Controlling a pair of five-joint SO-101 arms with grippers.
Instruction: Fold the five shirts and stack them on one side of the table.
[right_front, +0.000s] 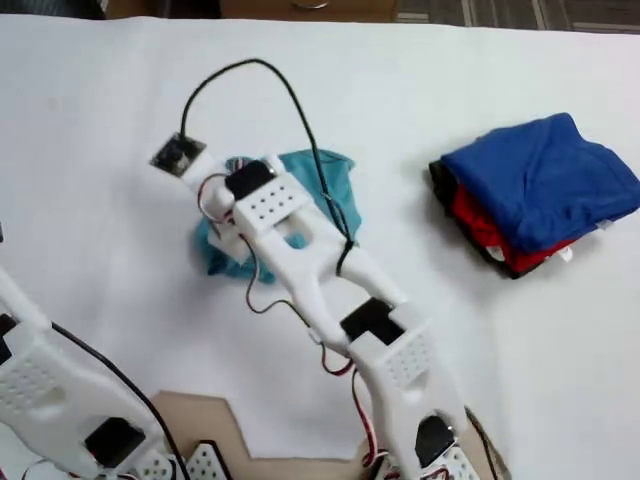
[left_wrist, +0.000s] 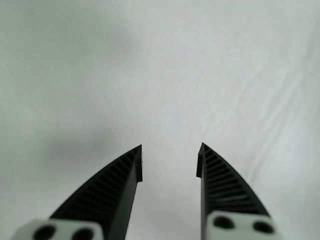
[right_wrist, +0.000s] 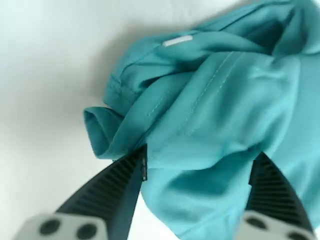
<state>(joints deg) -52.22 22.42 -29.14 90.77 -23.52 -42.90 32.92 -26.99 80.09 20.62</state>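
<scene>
Fabric first: a bunched fold of the teal shirt (right_wrist: 210, 85) is seen right between the fingers of the right claw (right_wrist: 200, 160), which are spread wide on either side of the cloth and not pressed onto it. Just past the fingertips a stitched hem and a small pale label can be made out. The rest of the shirt is heaped in a crumpled mound ahead of the claw on the white table (right_wrist: 45, 60). Nothing flat is found there, so folding of this one is judged barely begun.

Over at the left claw (left_wrist: 170, 160), the fingers are held apart too, with nothing between them and bare table beneath and ahead.

Farther out, well apart from the right claw and off to its side, the stack is found. A blue shirt (right_front: 545, 175) is folded on top, a red shirt (right_front: 478, 225) lies under it, and a dark layer (right_front: 442, 185) shows at the bottom. Three layers can be counted; more cannot be told.

Risks now. If the fingers are closed on this thick bunch, several layers could be caught at once and the whole mound dragged along. A thin pinch near the hem could be lost on lifting. The black cable (right_front: 250, 63) is draped close over the shirt and could be snagged if the wrist is swung.
</scene>
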